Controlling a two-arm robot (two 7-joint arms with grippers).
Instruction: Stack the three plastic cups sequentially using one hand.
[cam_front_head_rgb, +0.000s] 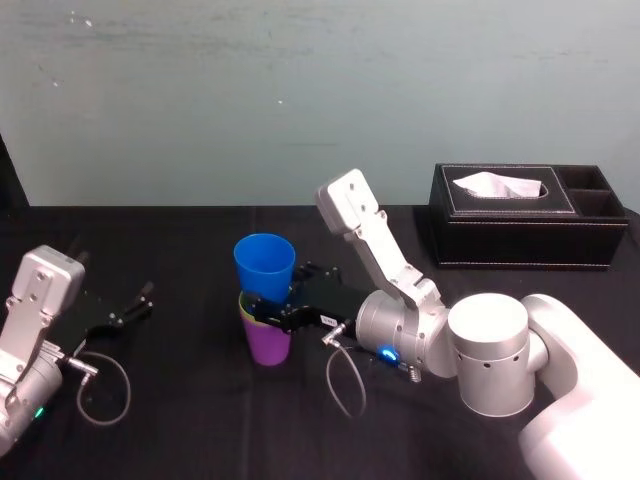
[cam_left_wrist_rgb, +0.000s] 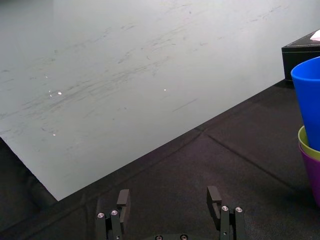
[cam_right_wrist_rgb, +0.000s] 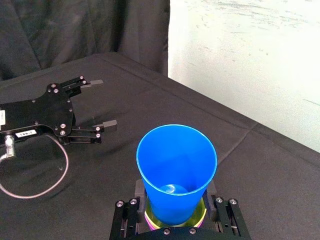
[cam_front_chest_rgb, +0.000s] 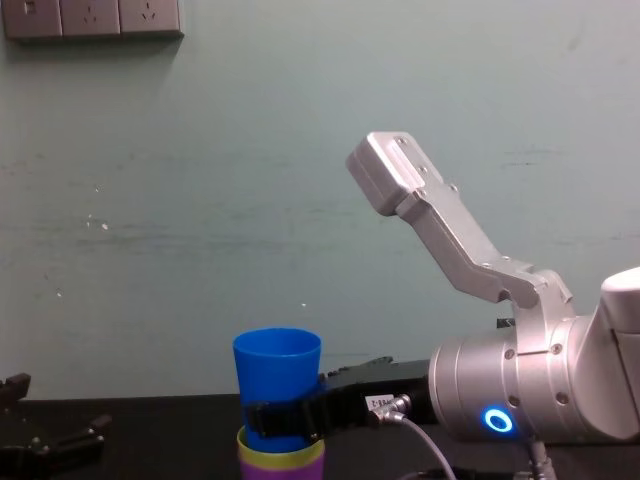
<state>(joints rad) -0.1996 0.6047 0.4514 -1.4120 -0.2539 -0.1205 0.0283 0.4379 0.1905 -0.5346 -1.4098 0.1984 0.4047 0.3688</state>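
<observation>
Cloth, black, covers the table (cam_front_head_rgb: 180, 430) nearest the robot. The left gripper (cam_front_head_rgb: 133, 306) hovers over it at the left with its fingers spread, idle since one arm does this job. Just beyond, the right gripper (cam_front_head_rgb: 268, 312) reaches in from the right and pinches the blue cup (cam_front_head_rgb: 264, 262) low on its wall, just above the rim of the yellow-green cup (cam_front_chest_rgb: 280, 452), which sits inside the purple cup (cam_front_head_rgb: 268, 345). That low side grip leaves the mouth free and likely allows a downward press. The blue cup stands tall, so it seems not fully seated. Farther back at the right a tissue box (cam_front_head_rgb: 520, 235) sits well apart, before the pale wall (cam_front_head_rgb: 300, 100).
</observation>
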